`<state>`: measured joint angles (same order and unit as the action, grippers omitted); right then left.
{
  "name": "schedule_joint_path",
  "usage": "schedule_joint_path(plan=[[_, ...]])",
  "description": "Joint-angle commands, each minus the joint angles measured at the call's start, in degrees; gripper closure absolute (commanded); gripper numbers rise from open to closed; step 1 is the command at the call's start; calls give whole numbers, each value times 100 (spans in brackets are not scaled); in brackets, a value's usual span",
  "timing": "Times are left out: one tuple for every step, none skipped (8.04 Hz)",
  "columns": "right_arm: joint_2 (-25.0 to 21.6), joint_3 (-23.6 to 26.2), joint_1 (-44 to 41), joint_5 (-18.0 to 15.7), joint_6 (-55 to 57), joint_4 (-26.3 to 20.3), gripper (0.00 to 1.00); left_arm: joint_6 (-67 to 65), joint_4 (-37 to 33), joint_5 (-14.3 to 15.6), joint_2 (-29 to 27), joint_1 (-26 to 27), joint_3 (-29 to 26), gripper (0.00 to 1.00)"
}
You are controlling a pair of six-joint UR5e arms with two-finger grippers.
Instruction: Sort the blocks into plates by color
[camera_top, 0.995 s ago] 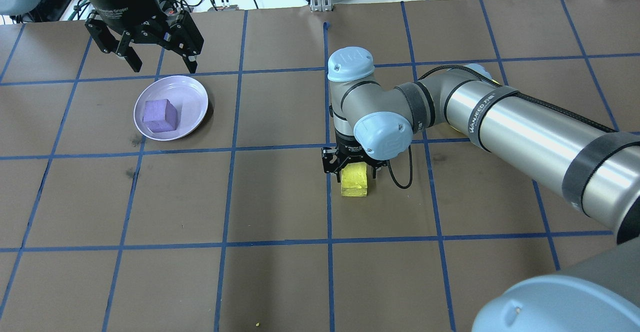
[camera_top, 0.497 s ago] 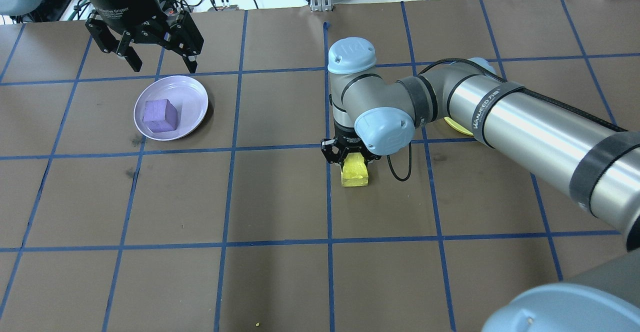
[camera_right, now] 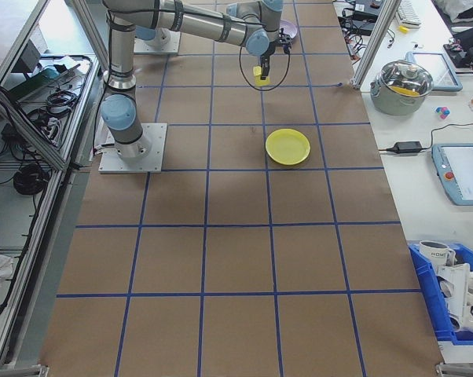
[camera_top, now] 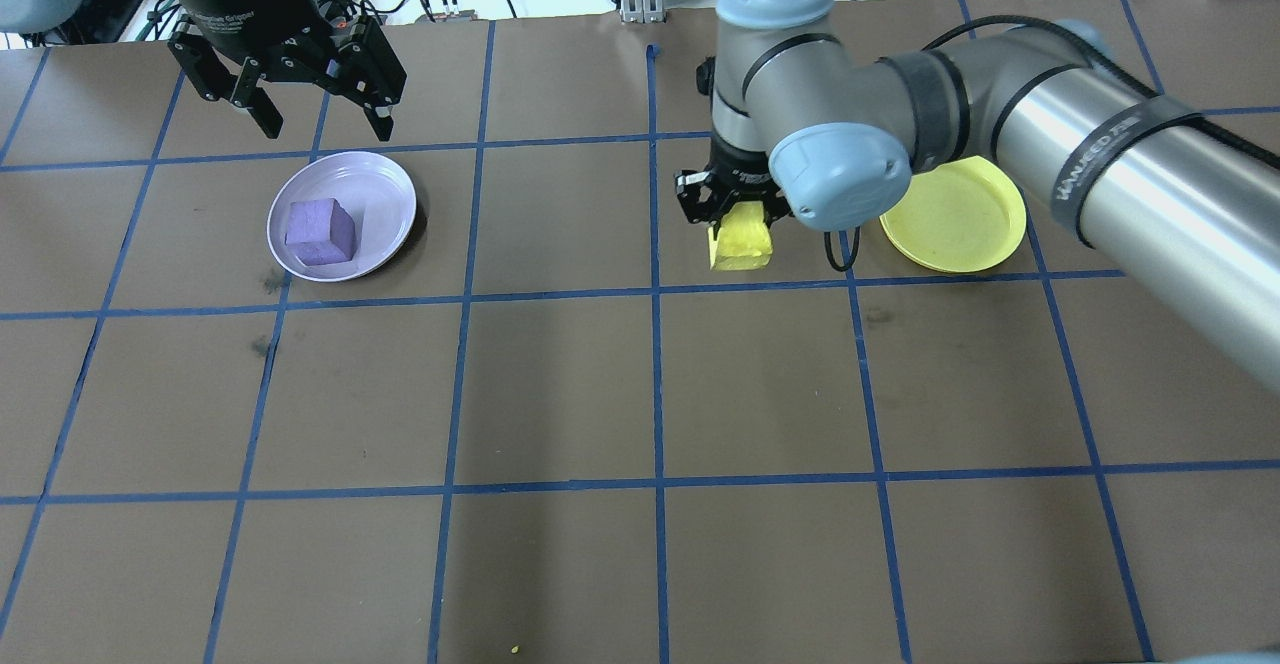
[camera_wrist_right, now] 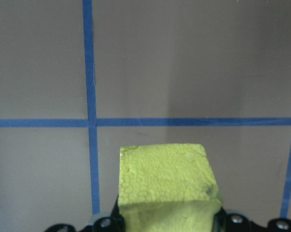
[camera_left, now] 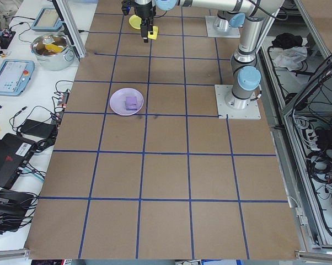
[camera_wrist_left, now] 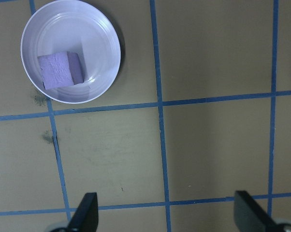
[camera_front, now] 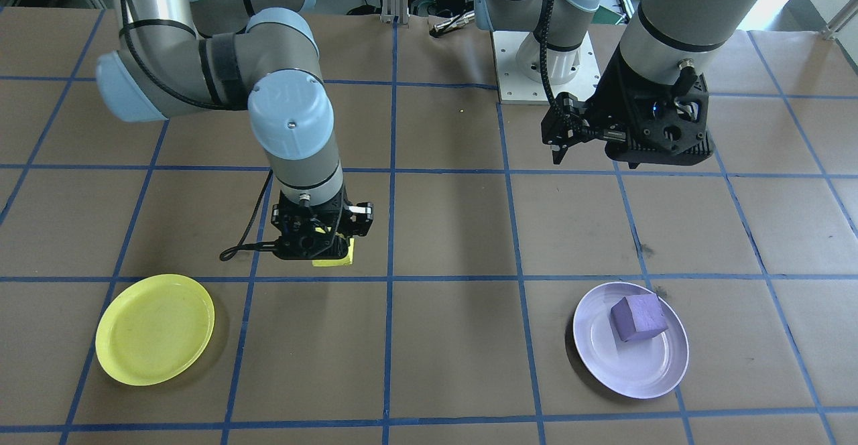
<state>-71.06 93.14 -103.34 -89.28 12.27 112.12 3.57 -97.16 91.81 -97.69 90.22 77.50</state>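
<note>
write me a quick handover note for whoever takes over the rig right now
Right gripper: shut on the yellow block, held off the table, short of the yellow plate.
Left gripper: open and empty, hovering beyond the lavender plate.
Done: purple block lies in the lavender plate.
Left: carry the yellow block over the yellow plate, which holds nothing, and release it there.
</note>
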Motion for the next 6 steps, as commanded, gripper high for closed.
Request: schedule_joint_path(plan=[[-57, -278, 1162, -334, -1572, 107, 100, -5, 39, -6, -4, 4, -24, 0], [-5, -279, 1550, -388, -2170, 413, 100, -5, 31, -6, 48, 5, 2, 0], [48, -279, 1806, -519, -2690, 485, 100, -5, 30, -6, 100, 5, 2, 0], [127, -279, 1974, -633, -2956, 486, 100, 3, 30, -6, 75, -4, 2, 0], [293, -270, 2054, -809, -3037, 495, 100, 3, 30, -6, 92, 4, 11, 0], [503, -270, 2054, -984, -3055, 695, 100, 3, 30, -14, 83, 5, 11, 0]])
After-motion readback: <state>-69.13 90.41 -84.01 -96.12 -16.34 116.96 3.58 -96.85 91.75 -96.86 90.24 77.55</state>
